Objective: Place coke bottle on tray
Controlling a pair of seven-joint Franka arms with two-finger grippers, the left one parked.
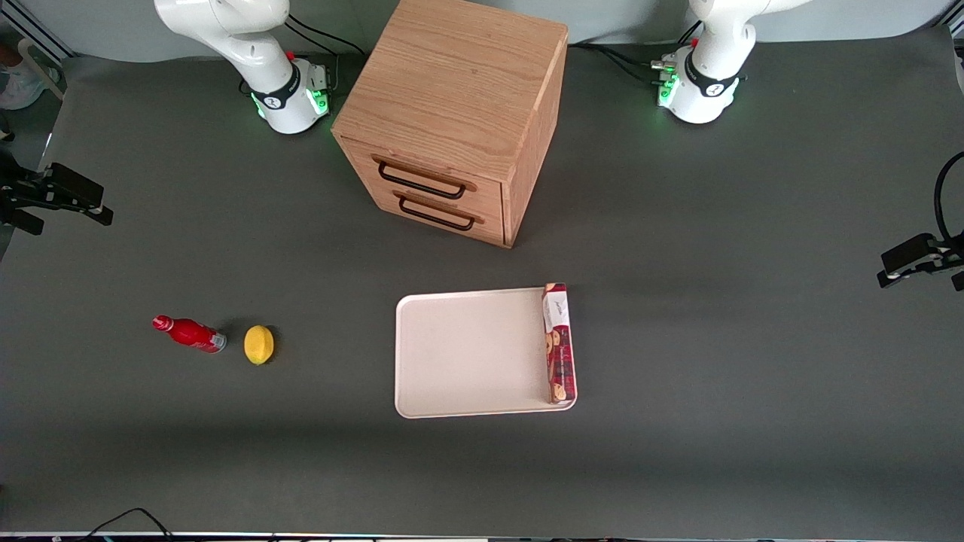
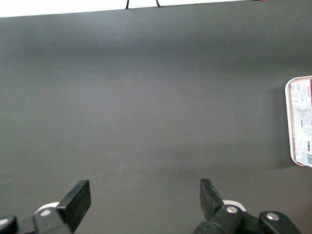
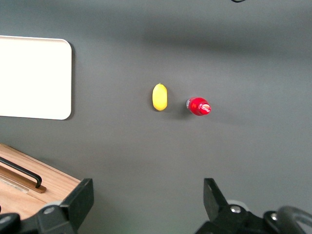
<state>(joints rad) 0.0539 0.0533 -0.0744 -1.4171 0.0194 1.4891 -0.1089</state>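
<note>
The coke bottle (image 1: 188,333), small and red with a silvery band at its base, is on the dark table toward the working arm's end, its cap pointing away from the lemon. It also shows in the right wrist view (image 3: 198,106). The cream-white tray (image 1: 467,354) lies mid-table, nearer the front camera than the cabinet, and shows in the right wrist view (image 3: 34,78). My right gripper (image 1: 94,205) hangs open and empty at the working arm's end of the table, well away from the bottle. In its own view (image 3: 147,195) the jaws stand wide apart over bare table.
A yellow lemon (image 1: 259,345) (image 3: 159,97) lies beside the bottle, between it and the tray. A long red cookie box (image 1: 558,342) (image 2: 302,122) lies along the tray's edge toward the parked arm. A wooden drawer cabinet (image 1: 452,113) (image 3: 29,190) stands between the arm bases.
</note>
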